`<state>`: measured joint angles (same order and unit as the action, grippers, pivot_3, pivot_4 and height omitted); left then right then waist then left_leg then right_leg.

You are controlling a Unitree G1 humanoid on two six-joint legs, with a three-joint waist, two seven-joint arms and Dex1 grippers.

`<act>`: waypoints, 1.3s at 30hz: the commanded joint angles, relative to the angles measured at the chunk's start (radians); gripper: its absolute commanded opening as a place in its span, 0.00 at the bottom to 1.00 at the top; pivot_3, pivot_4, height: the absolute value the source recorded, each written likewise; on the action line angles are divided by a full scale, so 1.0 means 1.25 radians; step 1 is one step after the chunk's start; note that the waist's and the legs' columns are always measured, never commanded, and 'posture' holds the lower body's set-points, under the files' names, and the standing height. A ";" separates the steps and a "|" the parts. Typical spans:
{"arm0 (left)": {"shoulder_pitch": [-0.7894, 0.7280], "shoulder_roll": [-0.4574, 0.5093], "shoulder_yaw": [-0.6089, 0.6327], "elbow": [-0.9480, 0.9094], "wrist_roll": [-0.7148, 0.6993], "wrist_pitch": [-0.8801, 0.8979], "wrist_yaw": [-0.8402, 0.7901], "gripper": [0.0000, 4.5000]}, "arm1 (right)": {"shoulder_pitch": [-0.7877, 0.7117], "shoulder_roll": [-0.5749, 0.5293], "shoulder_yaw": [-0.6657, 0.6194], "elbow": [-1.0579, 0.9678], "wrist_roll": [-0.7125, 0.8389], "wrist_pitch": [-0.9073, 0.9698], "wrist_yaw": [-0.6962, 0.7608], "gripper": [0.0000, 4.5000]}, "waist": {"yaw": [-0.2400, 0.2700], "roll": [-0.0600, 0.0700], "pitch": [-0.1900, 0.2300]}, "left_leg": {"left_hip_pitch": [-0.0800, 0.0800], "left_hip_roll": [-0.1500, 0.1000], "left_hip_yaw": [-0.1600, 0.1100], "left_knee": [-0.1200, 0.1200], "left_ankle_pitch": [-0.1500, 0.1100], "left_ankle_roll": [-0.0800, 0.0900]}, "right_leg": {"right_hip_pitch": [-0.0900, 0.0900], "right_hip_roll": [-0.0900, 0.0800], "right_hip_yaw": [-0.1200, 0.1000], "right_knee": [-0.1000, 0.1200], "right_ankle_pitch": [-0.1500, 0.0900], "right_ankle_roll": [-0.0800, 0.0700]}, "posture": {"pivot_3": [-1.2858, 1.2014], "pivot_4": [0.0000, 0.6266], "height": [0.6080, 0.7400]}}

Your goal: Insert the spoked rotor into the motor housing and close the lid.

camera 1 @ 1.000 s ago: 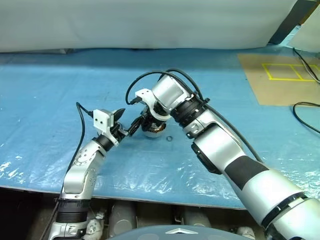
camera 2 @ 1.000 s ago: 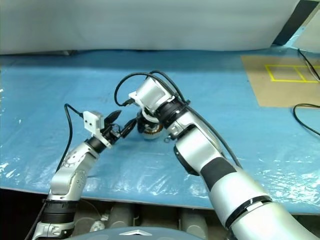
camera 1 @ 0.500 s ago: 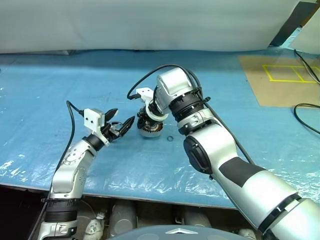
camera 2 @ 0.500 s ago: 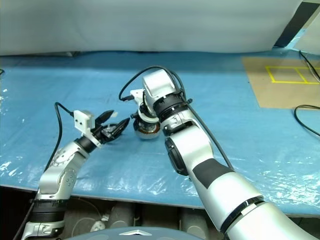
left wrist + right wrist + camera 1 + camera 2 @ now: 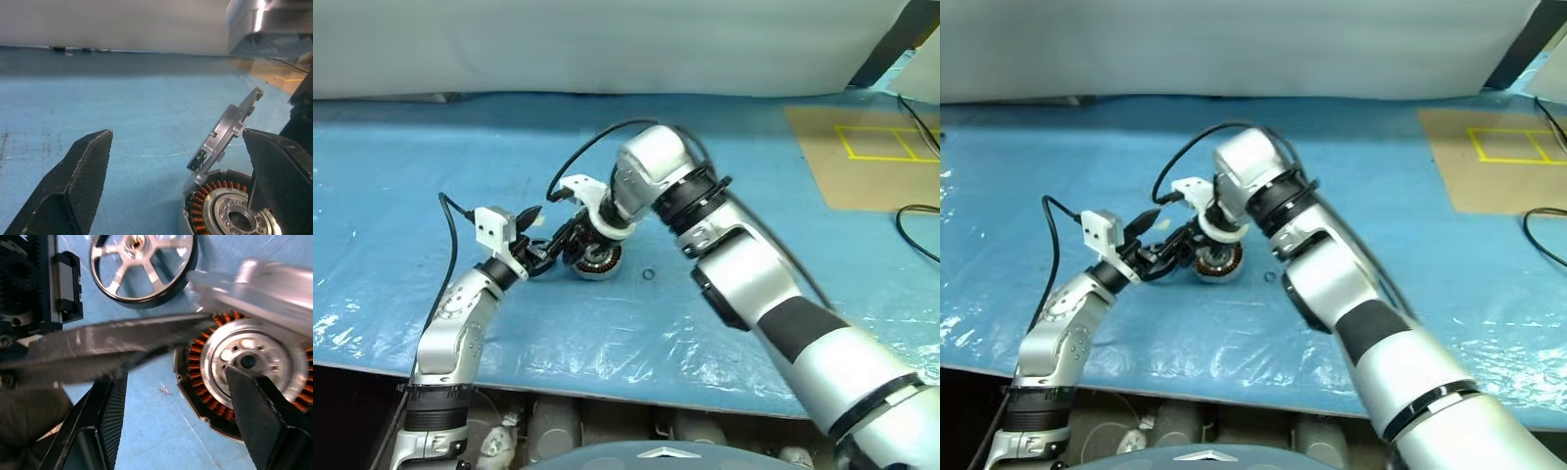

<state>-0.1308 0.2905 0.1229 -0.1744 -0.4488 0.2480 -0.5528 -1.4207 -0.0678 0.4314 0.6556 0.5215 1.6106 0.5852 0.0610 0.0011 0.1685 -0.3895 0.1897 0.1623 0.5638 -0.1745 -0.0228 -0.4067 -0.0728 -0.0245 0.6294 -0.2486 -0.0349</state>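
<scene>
The spoked rotor (image 5: 142, 264) is lying flat on the blue counter (image 5: 431, 157) just beside the motor housing (image 5: 594, 259), not yet inserted — a placement that is keeping it within easy reach while the housing is being readied. The housing is sitting upright with its copper windings and pale hub exposed, and the lid (image 5: 222, 134) is standing tilted up on its joined edge, leaving the cavity free for the rotor to go in. The left tool (image 5: 548, 257) is hovering at the housing's side with its black fingers spread wide and holding nothing, probably placed to steady the housing or the raised lid. The right tool (image 5: 181, 396) is pointing down over the housing, its fingers parted and gripping nothing. A tiny ring (image 5: 648, 275) is resting apart on the counter.
</scene>
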 commanded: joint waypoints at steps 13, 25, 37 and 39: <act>-0.027 0.019 0.000 -0.024 -0.025 0.037 -0.019 1.00 | 0.097 -0.374 0.340 -0.592 0.043 -0.407 0.195 0.74 | 0.013 -0.002 0.000 | 0.000 0.000 -0.002 0.000 0.000 -0.001 | 0.002 0.002 0.000 -0.004 0.002 0.003 | 0.52 0.24 1.00; 0.123 0.159 0.023 -0.155 -0.096 0.061 -0.164 1.00 | 0.143 -0.343 0.413 -0.480 -0.242 -0.660 0.412 0.74 | 0.006 -0.003 0.000 | -0.003 0.001 0.001 0.004 -0.001 0.000 | 0.001 0.002 0.000 -0.003 0.002 0.002 | 0.52 0.24 1.00; 0.161 0.186 -0.029 -0.167 -0.053 0.035 -0.212 1.00 | 0.193 -0.262 0.424 -0.325 -0.430 -0.778 0.461 0.74 | 0.005 -0.003 0.000 | -0.002 0.002 0.005 0.007 0.000 0.001 | 0.002 0.002 0.001 -0.001 0.000 -0.003 | 0.52 0.24 1.00; 0.165 0.188 -0.026 -0.167 -0.057 0.036 -0.216 1.00 | 0.202 -0.252 0.422 -0.296 -0.462 -0.802 0.461 0.74 | 0.005 -0.003 0.000 | -0.002 0.002 0.005 0.008 0.000 0.001 | 0.002 0.002 0.001 -0.001 0.000 -0.003 | 0.52 0.24 1.00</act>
<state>0.0726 0.5140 0.0821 -0.3564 -0.5181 0.3102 -0.8102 -1.1723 -0.3918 0.9617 0.2706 -0.0173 0.6350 1.1548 0.0677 -0.0031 0.1680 -0.3915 0.1923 0.1687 0.5734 -0.1749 -0.0218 -0.4044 -0.0702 -0.0235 0.6285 -0.2488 -0.0383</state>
